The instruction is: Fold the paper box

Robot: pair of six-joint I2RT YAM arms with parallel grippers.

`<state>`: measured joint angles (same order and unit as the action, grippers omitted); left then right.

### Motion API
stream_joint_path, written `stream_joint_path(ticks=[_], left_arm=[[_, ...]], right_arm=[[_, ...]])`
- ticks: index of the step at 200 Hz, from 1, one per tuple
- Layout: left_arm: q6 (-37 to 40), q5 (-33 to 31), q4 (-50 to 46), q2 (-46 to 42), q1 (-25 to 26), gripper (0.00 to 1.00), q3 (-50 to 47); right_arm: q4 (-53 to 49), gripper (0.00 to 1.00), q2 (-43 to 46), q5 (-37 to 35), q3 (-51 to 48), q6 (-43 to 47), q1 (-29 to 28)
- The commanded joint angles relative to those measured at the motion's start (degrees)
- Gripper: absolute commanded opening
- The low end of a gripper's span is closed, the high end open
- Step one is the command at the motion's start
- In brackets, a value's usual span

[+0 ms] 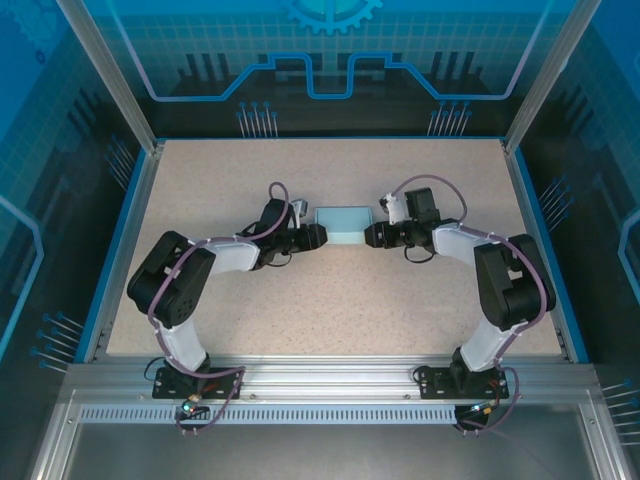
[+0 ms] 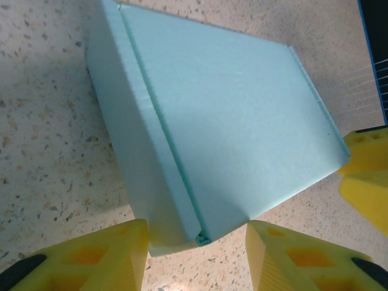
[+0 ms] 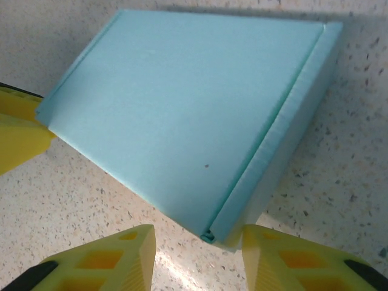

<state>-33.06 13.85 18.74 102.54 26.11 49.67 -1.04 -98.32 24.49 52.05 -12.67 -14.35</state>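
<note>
The folded paper box (image 1: 343, 222) lies tilted on the surface (image 1: 330, 320), a little far of centre, between the two arms. The left fingers (image 2: 115, 257) are partly spread, close on either side of the box's left end; I cannot tell whether they press it. The right fingers (image 3: 118, 257) stand apart at its right end, one clear of the card.

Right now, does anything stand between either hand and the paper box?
Nothing visible does. The folded paper box lies on the table directly between the left hand and the right hand. In each wrist view the hand's open yellow fingers flank a corner of the box, with bare speckled table beside it.
</note>
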Motion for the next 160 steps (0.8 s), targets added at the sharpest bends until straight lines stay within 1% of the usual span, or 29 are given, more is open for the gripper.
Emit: stream_joint_path(ticks=[1, 41, 76, 121, 160], left_arm=[[-0.7, 1.1, 1.1, 1.5, 0.4, 0.48, -0.6], [-1.2, 0.0, 0.5, 1.9, 0.3, 0.48, -0.9], [-1.0, -0.9, -0.4, 0.8, 0.2, 0.51, -0.8], [0.2, -3.0, -1.4, -3.0, 0.2, 0.53, -1.7], [3.4, -6.7, -3.4, -8.9, 0.2, 0.54, -3.0]], right_arm=[[-2.0, 0.43, -1.9, 0.9, 0.8, -1.0, -0.4], [-3.4, 0.44, -2.4, -0.2, 1.6, -1.5, 0.0], [-5.2, 0.45, -0.5, -2.0, 1.8, -0.9, 0.3], [-9.2, 0.47, 5.9, -5.3, 2.5, 1.3, -0.1], [-13.5, 0.48, 13.6, -11.8, 3.9, 4.7, -2.4]])
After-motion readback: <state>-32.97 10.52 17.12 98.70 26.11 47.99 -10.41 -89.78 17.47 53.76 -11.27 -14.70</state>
